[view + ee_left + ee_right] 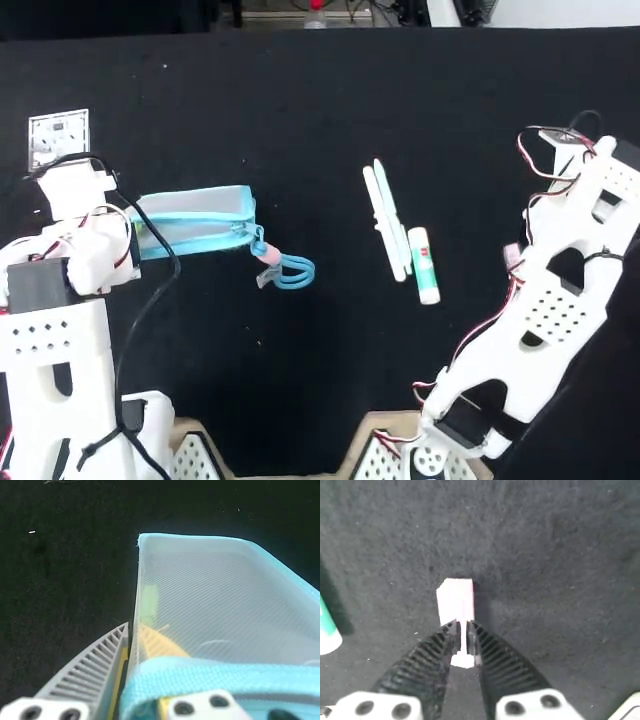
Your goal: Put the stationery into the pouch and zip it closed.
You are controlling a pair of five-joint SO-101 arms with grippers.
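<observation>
Right claw [462, 628] is shut at a small pink-white eraser [455, 597], with most of the block beyond the jaws. I cannot tell if the eraser is lifted or resting on the black table [330, 100]. Risk: if the hold is too shallow, the eraser may pivot or slip out on the carry. Left claw [134, 627] grips one wall of the mesh pouch [215, 595] at its end, one jaw outside and one apparently inside. Risk: the mouth may sag flat, so the eraser catches the rim. The glue stick [424, 265] lies near the right claw, the pens [385, 222] just past it toward the pouch. A low pass may scatter them. Count: one pouch, one eraser, one glue stick, two pens.
</observation>
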